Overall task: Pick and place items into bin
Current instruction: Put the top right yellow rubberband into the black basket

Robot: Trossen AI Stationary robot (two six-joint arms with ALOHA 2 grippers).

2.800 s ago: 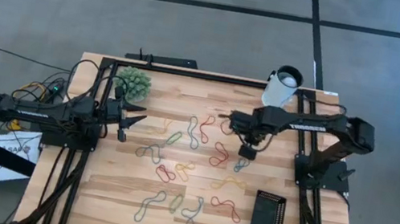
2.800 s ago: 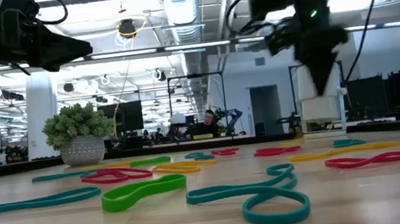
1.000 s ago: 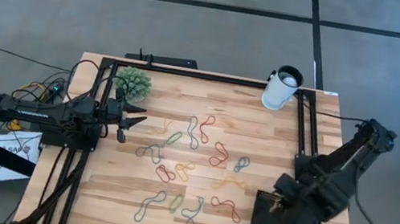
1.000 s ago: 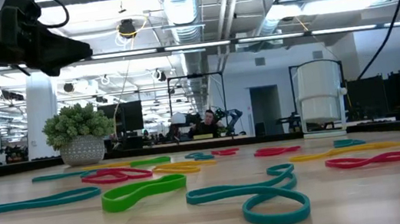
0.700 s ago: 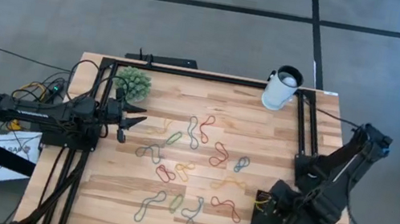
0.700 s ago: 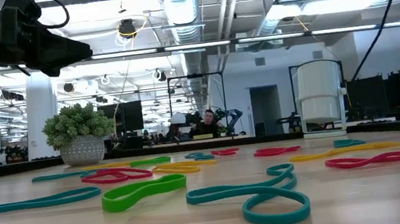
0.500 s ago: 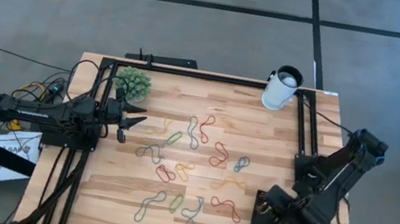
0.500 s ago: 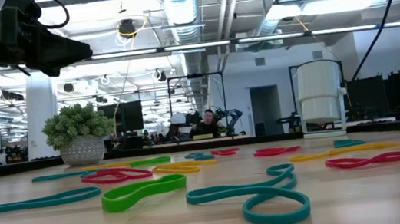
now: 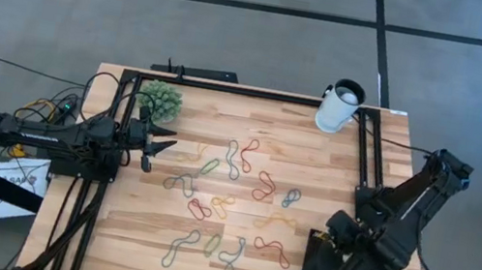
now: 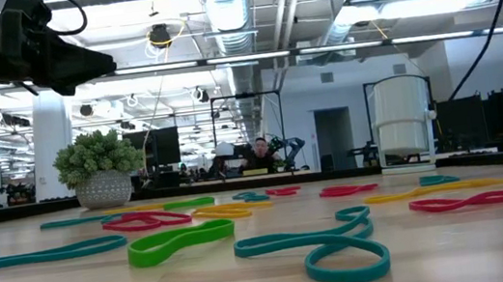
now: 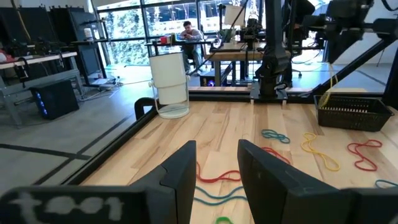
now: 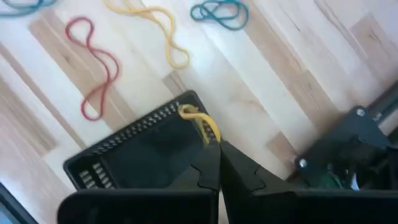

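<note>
Right gripper (image 12: 219, 163), jaws pinching a yellow band (image 12: 200, 123), is hovering directly over the bin (image 12: 134, 157) at lower right

I see my right gripper (image 12: 219, 149) pinched on a yellow band (image 12: 200, 124) over the black bin (image 12: 124, 155); red (image 12: 97, 62), yellow (image 12: 152, 28) and blue (image 12: 219, 14) bands lie beyond.

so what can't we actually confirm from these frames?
- High view: the bin is mostly covered by the right arm; its contents are hidden and the right tool is visible over it.
- Right wrist view: the right tool pinches a yellow band over the bin; whether the band touches the bin floor is unclear.
- Low view: bin and right arm fall outside the picture.
- Left tool: open, waiting at the table's left side.
</note>
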